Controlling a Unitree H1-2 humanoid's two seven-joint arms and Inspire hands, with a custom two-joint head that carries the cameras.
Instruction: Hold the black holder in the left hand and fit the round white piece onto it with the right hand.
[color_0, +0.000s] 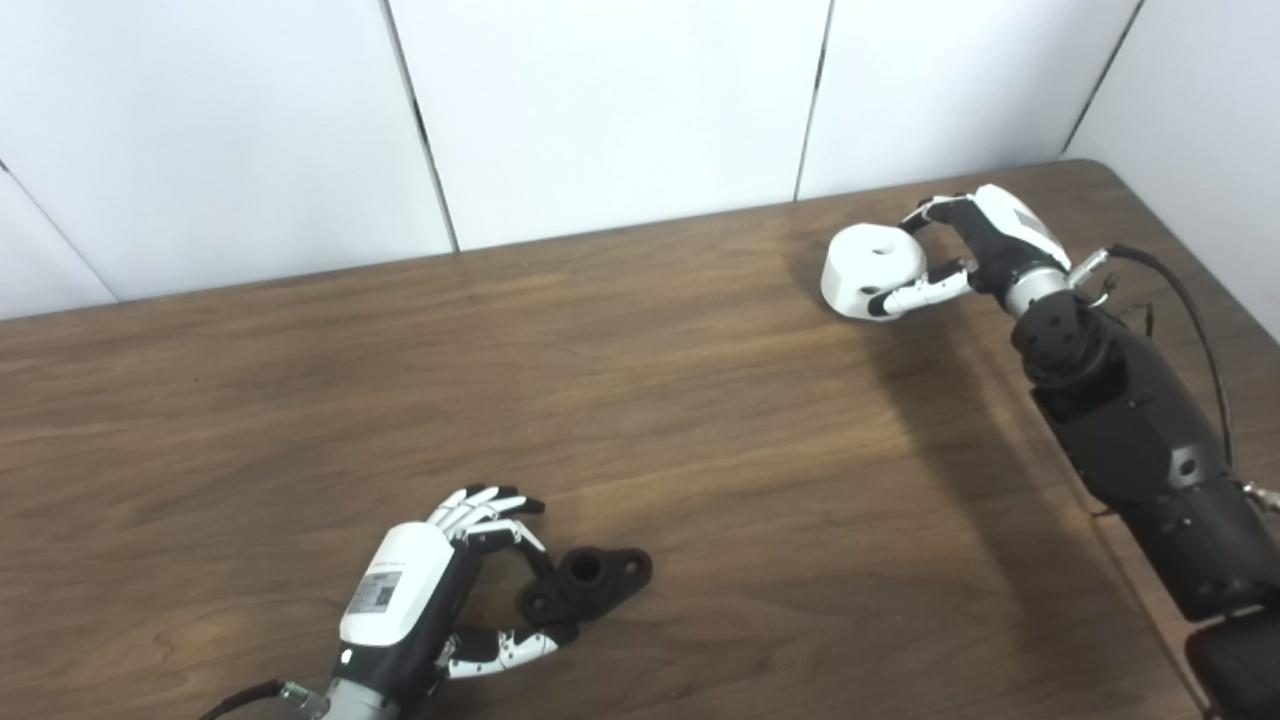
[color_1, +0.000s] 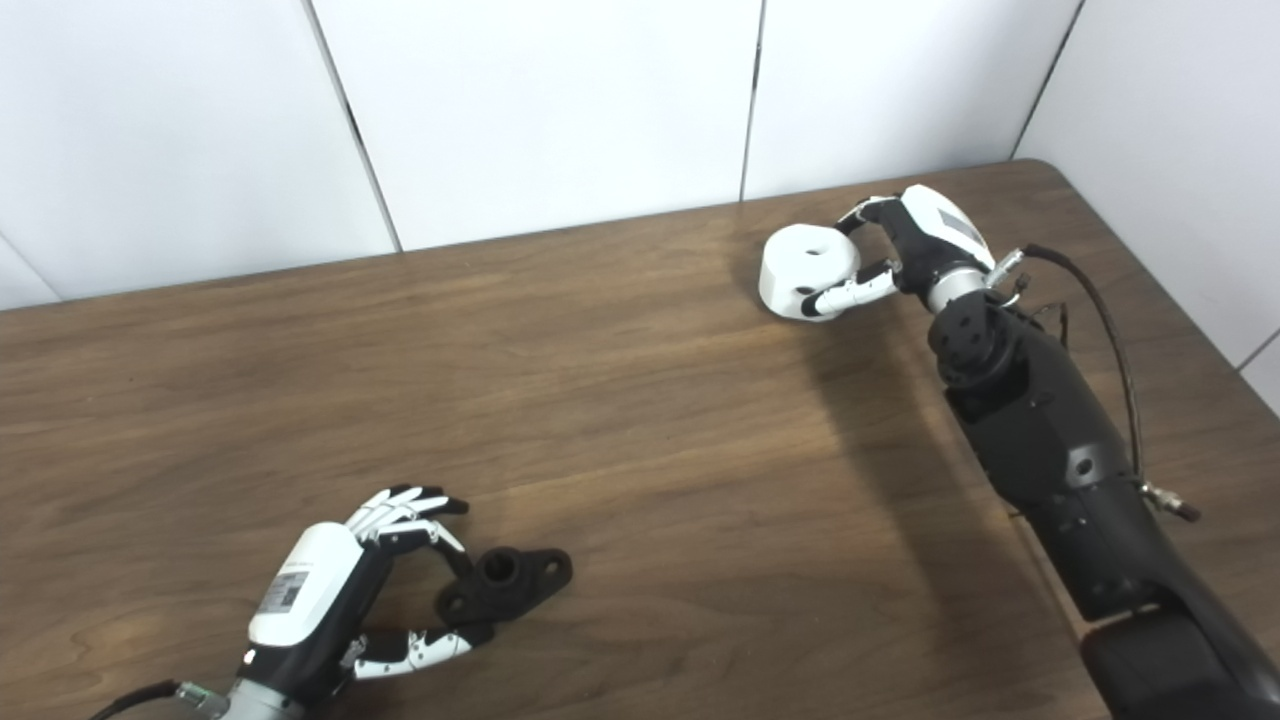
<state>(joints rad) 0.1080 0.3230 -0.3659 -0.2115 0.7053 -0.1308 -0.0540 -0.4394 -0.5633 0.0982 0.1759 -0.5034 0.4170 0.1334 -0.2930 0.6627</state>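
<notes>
Two grasps need firming before you lift: curl your left hand (color_0: 420, 600), fingers spread around the black holder (color_0: 585, 582) near the table's (color_0: 700, 420) front edge, and tighten your right hand (color_0: 975, 250), fingers cupping the round white piece (color_0: 868, 268) far right.

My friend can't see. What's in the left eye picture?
Two robot hands work on a brown table. The right hand grips a round white piece far away; the left hand touches a black holder up close.
</notes>
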